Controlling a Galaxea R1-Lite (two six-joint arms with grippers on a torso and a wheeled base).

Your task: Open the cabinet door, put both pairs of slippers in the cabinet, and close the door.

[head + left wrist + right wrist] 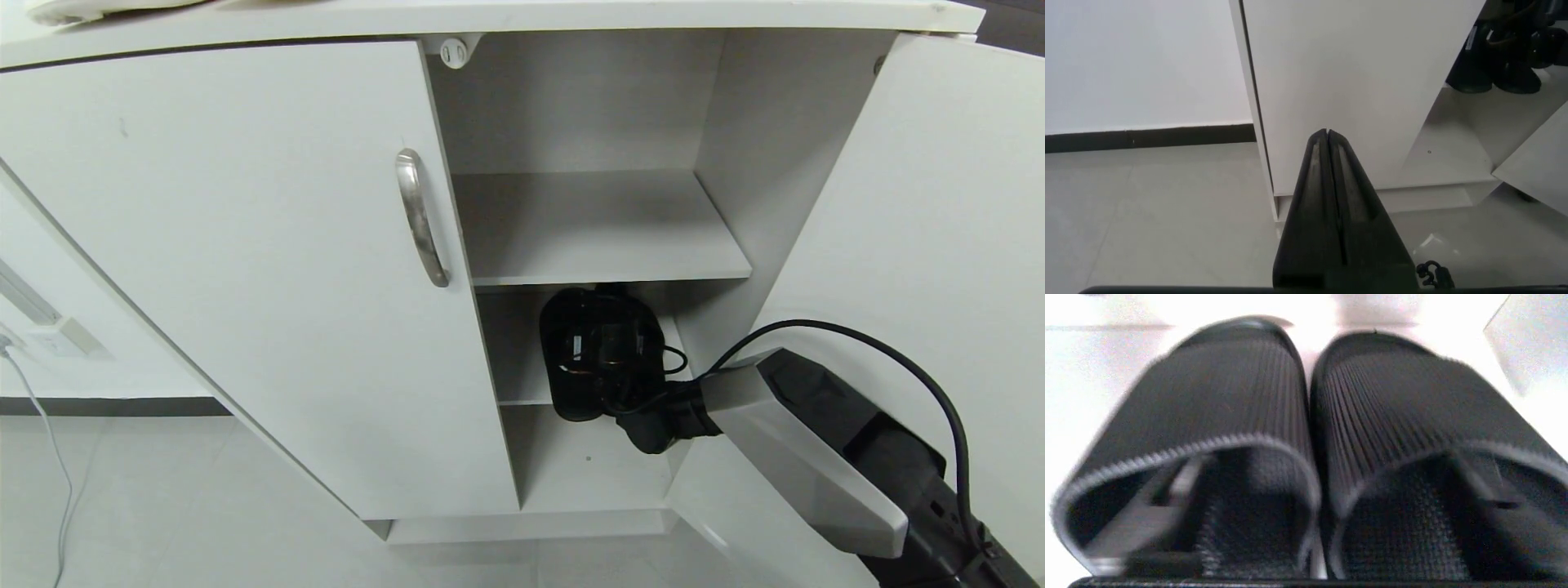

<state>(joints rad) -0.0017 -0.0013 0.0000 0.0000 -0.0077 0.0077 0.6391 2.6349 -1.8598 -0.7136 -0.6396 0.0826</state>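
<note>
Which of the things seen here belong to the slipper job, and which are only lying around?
For the job:
pair of black slippers, on a lower shelf
open cabinet door
cabinet

Only lying about:
wall socket
white cable below it

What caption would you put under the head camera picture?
Robot's right arm stretched into the open white cabinet, beside a pair of black slippers at the middle shelf.

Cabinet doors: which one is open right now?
The right-hand door: it's swung outward, exposing the shelves and the black slippers. The left door, the one with the metal handle, sits flush and shut.
</note>
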